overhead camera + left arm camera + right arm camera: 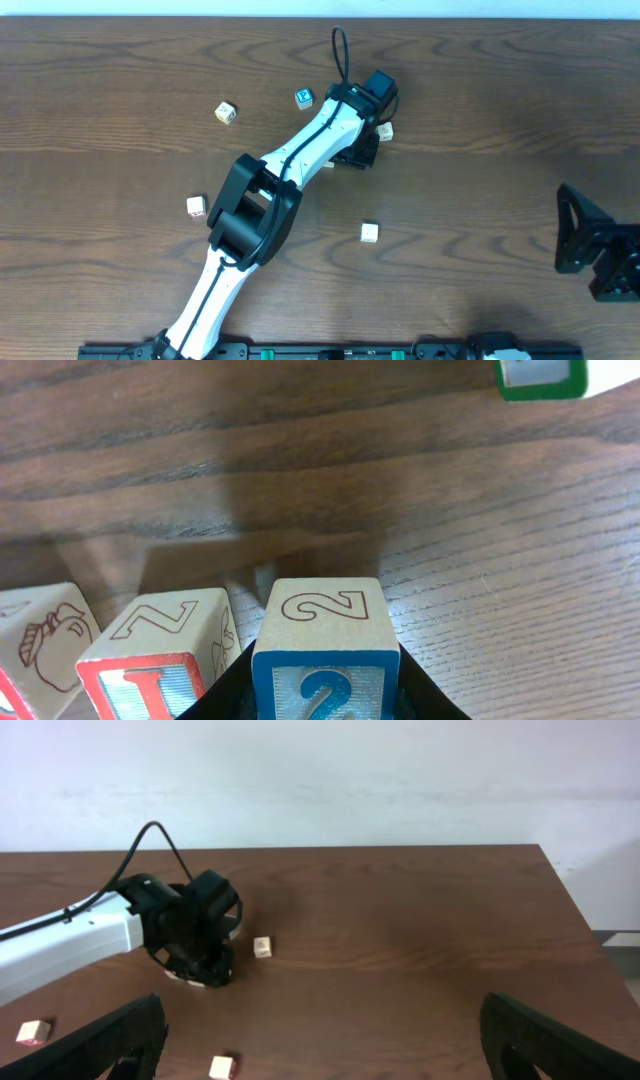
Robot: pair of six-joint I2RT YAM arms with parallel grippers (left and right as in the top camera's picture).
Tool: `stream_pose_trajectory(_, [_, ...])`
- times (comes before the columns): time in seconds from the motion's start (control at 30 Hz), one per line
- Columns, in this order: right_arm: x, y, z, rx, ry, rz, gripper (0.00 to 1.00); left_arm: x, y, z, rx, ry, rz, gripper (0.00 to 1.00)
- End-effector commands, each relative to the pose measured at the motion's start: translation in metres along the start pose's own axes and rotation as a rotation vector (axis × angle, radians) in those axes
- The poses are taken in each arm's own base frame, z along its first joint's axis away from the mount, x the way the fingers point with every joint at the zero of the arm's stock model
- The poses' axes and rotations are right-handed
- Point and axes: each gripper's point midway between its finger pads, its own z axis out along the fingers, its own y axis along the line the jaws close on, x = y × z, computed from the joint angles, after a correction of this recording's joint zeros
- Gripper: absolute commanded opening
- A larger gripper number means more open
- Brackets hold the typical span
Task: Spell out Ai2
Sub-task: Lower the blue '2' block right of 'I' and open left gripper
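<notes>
In the left wrist view the blue 2 cube (325,660) sits between the black jaws of my left gripper (325,685), which is shut on it, low at the table surface. Just left of it stands the red I cube (150,665), a narrow gap apart. At the far left is a red-edged cube (40,650) with an apple drawn on its side; its letter face is cut off. From overhead the left gripper (357,150) covers these cubes. My right gripper (325,1050) is open and holds nothing, near the table's right edge (600,245).
A green-edged cube (540,378) lies ahead to the right of the left gripper. Overhead shows the blue P cube (304,98) and loose pale cubes (226,112), (197,206), (370,232), (385,131). The left arm (290,165) stretches diagonally across the table's middle.
</notes>
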Motion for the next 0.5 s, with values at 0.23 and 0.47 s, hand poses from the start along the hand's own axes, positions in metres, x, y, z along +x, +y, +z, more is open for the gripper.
stream_pose_trajectory(0.23, [0.0009, -0.0034, 0.0026, 0.021, 0.009, 0.003, 0.99, 0.0025, 0.0008, 0.0042, -0.002, 0.012, -0.076, 0.06])
stream_pose_trajectory(0.47, [0.001, -0.0034, 0.0026, 0.021, 0.009, 0.003, 0.99, 0.0012, 0.0002, 0.0064, 0.0, 0.009, -0.083, 0.06])
